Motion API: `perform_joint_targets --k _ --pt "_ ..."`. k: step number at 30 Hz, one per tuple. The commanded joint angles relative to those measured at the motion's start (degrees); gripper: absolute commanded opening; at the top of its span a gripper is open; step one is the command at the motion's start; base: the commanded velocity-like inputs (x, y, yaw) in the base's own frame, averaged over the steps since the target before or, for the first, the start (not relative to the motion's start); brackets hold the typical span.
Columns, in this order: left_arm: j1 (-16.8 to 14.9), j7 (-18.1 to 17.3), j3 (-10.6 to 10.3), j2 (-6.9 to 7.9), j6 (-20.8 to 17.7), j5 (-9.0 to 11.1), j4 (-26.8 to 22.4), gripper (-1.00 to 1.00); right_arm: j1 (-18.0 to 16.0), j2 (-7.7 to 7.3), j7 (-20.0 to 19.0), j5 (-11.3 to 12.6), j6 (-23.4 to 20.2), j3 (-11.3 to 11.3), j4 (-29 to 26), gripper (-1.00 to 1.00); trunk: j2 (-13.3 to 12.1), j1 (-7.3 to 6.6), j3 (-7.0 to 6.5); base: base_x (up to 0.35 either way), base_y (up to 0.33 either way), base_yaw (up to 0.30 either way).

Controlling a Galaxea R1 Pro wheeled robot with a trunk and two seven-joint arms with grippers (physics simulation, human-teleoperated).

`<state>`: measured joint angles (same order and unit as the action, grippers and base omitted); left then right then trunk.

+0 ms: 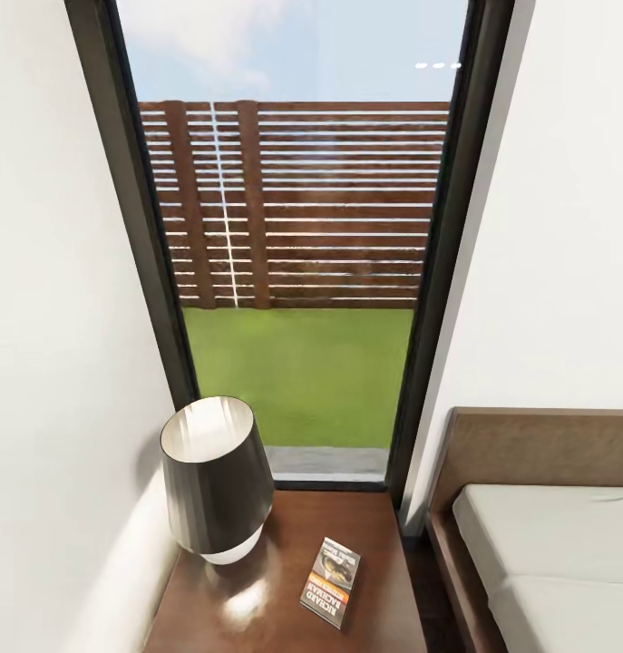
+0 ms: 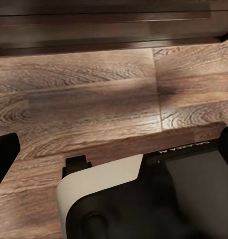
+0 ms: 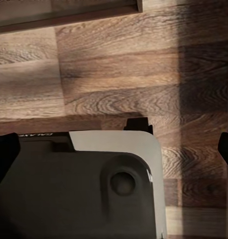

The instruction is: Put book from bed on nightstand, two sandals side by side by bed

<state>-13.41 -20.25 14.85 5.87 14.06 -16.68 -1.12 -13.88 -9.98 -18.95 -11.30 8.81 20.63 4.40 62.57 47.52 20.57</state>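
The book [image 1: 332, 580] lies flat on the glossy dark nightstand [image 1: 384, 553], right of the lamp, with its orange band toward me. Only the corner of the bed [image 1: 538, 535] is in view at the lower right, with its brown headboard and off-white mattress. The sandals are out of view. In the left wrist view my left gripper [image 2: 114, 154] hangs over the wood floor, black fingertips [image 2: 5, 152] wide apart and nothing between them. My right gripper [image 3: 116, 152] is the same, its fingertips [image 3: 4, 154] spread at the frame's edges. Both hang far below the nightstand top.
A dark lamp [image 1: 216, 481] with a white base stands on the nightstand's left half. A tall dark-framed window [image 1: 293, 272] behind it looks onto grass and a slatted fence. White walls close in on both sides. My own white and black base [image 2: 144, 199] shows under the grippers.
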Motion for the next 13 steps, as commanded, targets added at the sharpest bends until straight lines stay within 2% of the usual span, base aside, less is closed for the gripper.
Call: perform_joint_targets --k 1,13 --pt "0.0 -0.1 0.5 0.01 0.2 -0.6 0.1 1.00 -0.1 -0.09 0.0 -0.6 0.4 0.5 0.3 1.00 0.0 0.00 0.06 0.000 0.000 0.000" --pt "0.0 -0.1 0.4 0.01 0.2 -0.6 0.1 1.00 -0.1 -0.10 0.0 -0.6 0.4 0.5 0.2 1.00 0.0 0.00 0.06 0.000 0.000 0.000"
